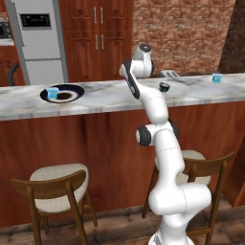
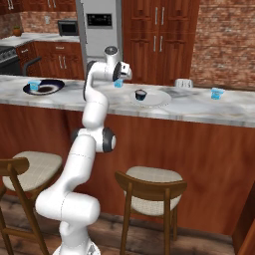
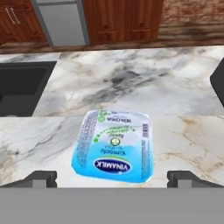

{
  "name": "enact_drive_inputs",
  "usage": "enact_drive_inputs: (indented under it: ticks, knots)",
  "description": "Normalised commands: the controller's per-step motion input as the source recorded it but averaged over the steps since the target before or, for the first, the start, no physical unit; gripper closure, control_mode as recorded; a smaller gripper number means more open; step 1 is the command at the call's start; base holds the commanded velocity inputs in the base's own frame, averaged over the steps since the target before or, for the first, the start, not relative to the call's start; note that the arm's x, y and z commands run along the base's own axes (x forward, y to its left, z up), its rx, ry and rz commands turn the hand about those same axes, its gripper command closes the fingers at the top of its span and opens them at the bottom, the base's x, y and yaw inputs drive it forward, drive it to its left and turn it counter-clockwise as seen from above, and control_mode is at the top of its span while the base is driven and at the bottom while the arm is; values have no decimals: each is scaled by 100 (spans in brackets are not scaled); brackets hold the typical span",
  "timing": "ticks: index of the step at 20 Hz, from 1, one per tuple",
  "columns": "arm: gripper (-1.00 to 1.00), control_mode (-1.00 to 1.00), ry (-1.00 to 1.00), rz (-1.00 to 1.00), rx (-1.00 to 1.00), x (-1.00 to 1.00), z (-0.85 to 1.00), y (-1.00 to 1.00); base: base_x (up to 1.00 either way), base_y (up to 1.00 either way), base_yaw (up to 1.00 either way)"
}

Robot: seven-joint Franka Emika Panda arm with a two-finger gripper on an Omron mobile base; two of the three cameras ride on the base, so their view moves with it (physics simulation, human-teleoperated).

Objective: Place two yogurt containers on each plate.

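We hovered our jaws, spread wide, over a yogurt (image 3: 113, 146) at twelve o'clock; centring first should keep it upright.

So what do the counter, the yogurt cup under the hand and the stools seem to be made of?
Counter: polished marble, judging by its grey and tan veining. Yogurt cup: likely thin plastic with a printed foil-like lid, pale blue and faintly translucent. Stools: dark wood frames with cream cushioned seats, apparently fabric.

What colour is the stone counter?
White marble counter with grey and tan veins, clearest in the hand view.
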Motion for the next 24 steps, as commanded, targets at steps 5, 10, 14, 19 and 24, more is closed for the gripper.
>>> enact_drive_inputs:
  ticks: [5, 10, 14, 19, 24]
  knots:
    - [-100, -100, 0, 0, 0, 21, -8, 0, 0, 0, 0]
    - [-100, -100, 0, 0, 0, 21, -3, 1, 0, 0, 0]
    - [-100, -100, 0, 0, 0, 20, 0, 1, 0, 0, 0]
    - [-100, -100, 0, 0, 0, 21, 0, 1, 0, 0, 0]
    - [100, -100, 0, 0, 0, 10, 0, 0, 0, 0, 0]
